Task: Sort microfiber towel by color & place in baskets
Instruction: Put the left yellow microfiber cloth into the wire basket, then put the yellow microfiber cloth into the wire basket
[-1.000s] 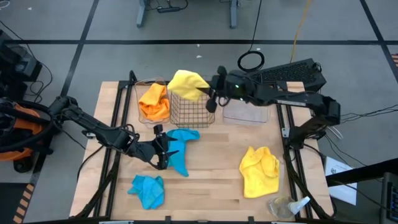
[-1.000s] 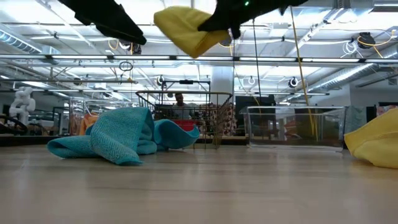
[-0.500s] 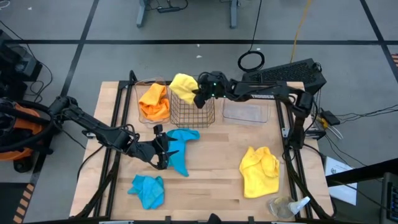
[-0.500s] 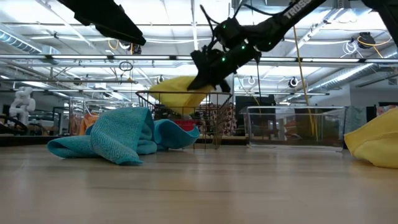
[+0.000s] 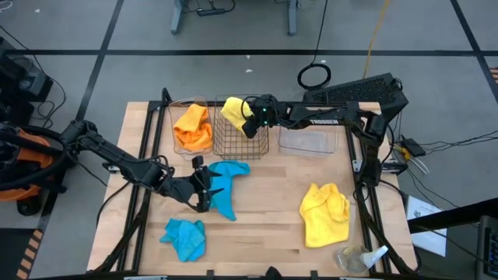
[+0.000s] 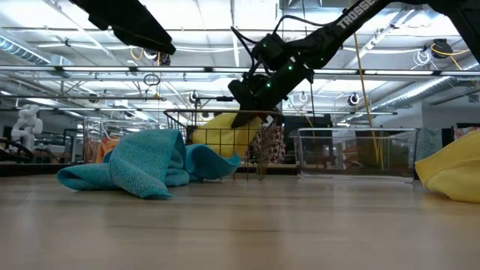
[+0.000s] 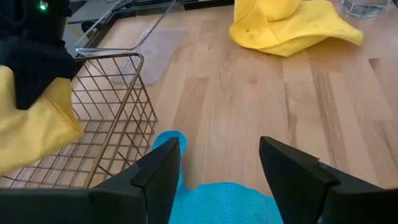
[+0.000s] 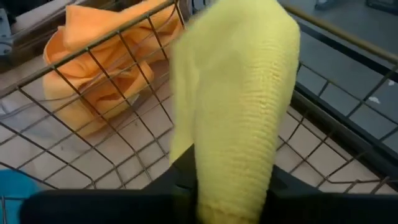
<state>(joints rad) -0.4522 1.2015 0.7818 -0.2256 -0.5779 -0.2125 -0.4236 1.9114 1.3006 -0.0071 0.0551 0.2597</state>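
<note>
The right gripper [image 5: 250, 122] reaches across the back of the table and hangs over the wire-mesh basket [image 5: 241, 138], which sits at about twelve o'clock from the table's middle. A yellow microfiber towel [image 5: 233, 111] hangs from it down into the basket; in the right wrist view the towel [image 8: 239, 106] drapes from between the fingers with the mesh behind it, but whether the fingers are clamped on it or parted cannot be told. In the low view the yellow cloth [image 6: 225, 133] shows behind the basket's wires below the gripper [image 6: 251, 111]. At nine o'clock of the mesh basket, touching it, stands a clear plastic tub [image 5: 177, 117] holding an orange towel [image 5: 193, 127]; at three o'clock stands a second clear tub [image 5: 307, 140]. The left gripper [image 5: 204, 187] is high over the table at about eight o'clock from the middle, its fingers [image 7: 292, 171] standing apart over a blue towel [image 5: 226, 187] with nothing between them. A second blue towel [image 5: 185, 236] lies crumpled near the front edge at seven o'clock, and a second yellow towel [image 5: 324, 211] lies at four o'clock. A small clear cup [image 5: 354, 259] sits at the front right corner.
</note>
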